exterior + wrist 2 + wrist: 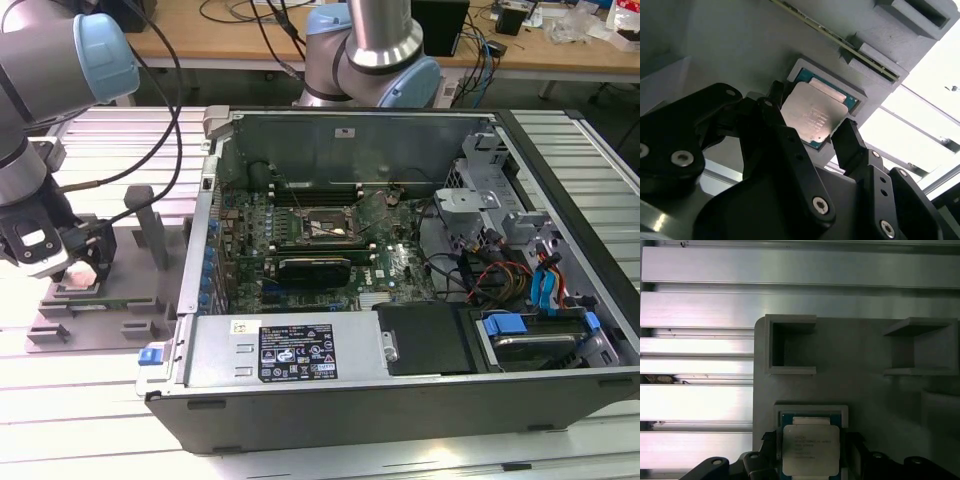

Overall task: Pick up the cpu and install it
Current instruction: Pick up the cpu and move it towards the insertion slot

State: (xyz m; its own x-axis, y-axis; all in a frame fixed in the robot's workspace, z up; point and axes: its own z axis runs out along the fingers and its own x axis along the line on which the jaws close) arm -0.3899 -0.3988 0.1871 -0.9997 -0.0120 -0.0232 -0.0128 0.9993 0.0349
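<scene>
The pincer point(83, 269) hung low over the cpu point(809, 116), straddling it; it was not yet clenched on the chip. The cpu lay in a square recess of the grey holder point(867, 395) on the slatted counter point(695, 405), beside the open computer case point(420, 405).

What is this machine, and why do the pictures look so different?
It is a robot arm with a gripper for a hand. One picture comes from a camera off the arm and shows the whole table. The other two come from cameras riding near the arm's wrist. On the table are an open computer case and a grey tray. A small silvery computer chip rests in a pocket of the tray, and the gripper is right at it.
</scene>
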